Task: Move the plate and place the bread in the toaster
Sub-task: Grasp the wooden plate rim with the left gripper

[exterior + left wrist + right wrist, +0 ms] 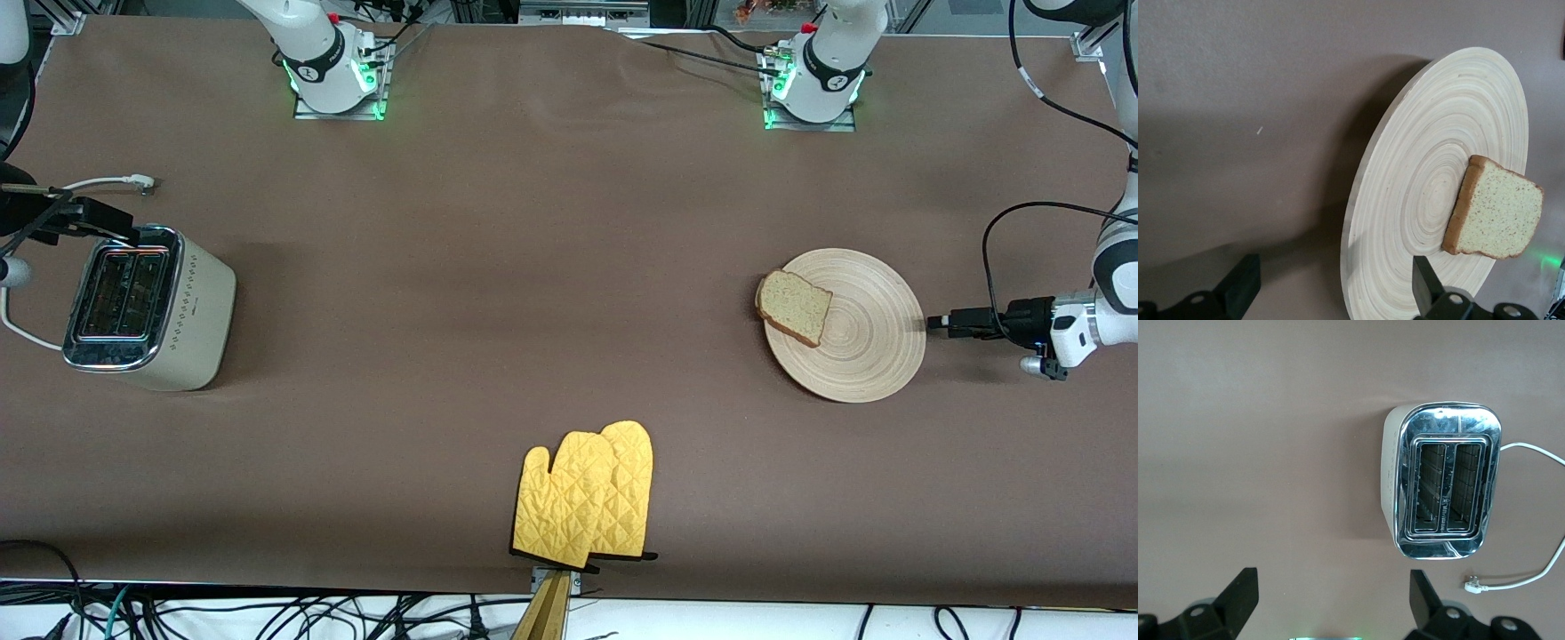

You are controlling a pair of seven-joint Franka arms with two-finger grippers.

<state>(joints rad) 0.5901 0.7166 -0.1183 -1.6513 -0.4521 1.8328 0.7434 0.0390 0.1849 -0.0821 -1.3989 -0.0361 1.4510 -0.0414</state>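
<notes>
— So where does the left gripper (935,323) sit against the plate (867,356)?

— Right at the plate's rim, low over the desk (569,267), at the edge that faces the left arm's end. In its wrist view the fingers (1426,287) are spread, one on each side of the rim, nothing pinched yet. The rim lies straight ahead of it.

— And the bread (794,307)?

— Lying flat on the plate, off centre, toward the edge away from that gripper and hanging a little past it. I'd say a careless tug on the plate could slide it off.

— The toaster (147,307)?

— Well apart from the plate, at the right arm's end of the desk, upright, both slots empty, its long axis running nearer-to-farther from the front camera. The right gripper (116,233) hangs high above and off to the side of it, fingers (1238,593) spread, holding nothing, waiting.

— Anything else?

— Yellow oven mitts (587,502), near the front edge, between the two.
</notes>
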